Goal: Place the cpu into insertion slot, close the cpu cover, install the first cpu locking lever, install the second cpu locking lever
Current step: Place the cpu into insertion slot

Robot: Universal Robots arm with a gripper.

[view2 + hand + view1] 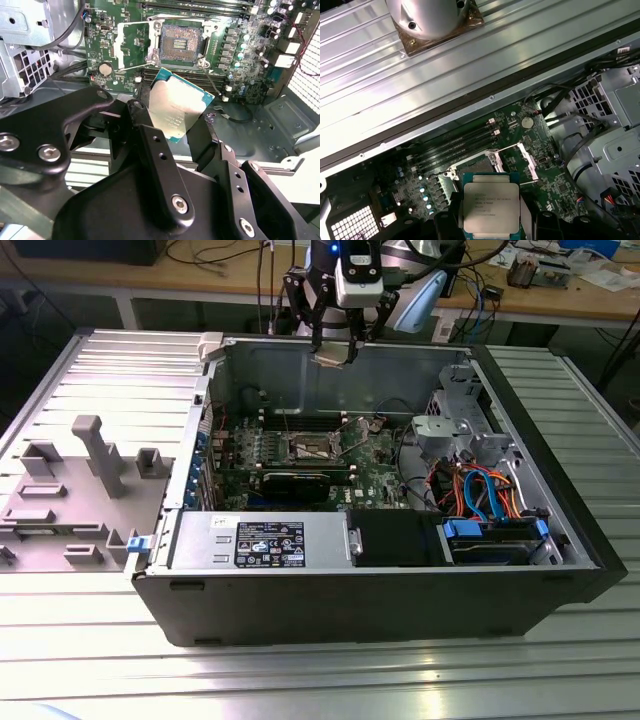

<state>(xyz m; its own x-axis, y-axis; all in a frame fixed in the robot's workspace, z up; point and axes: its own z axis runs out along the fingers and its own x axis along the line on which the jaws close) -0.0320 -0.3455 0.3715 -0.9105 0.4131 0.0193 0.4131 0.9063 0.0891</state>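
My gripper [333, 352] hangs above the far wall of the open computer case, shut on the cpu [333, 358], a flat silver-topped square chip. In the second wrist view the cpu [175, 107] sits tilted between the black fingers [141, 115]; in the first wrist view the cpu [491, 210] shows its silver top. Well below it on the green board lies the insertion slot [181, 44] [312, 448], dark-centred and bare. The cpu cover [118, 46] [529, 165] is swung open beside the slot. The cpu hides part of the insertion slot [479, 162] in the first wrist view.
Inside the case, a long black card [295, 480] lies in front of the socket, with the power supply [265, 540] nearer the front. A metal drive cage with blue and orange cables [490, 500] fills the exterior view's right. A grey fixture tray [80, 480] sits outside on the left.
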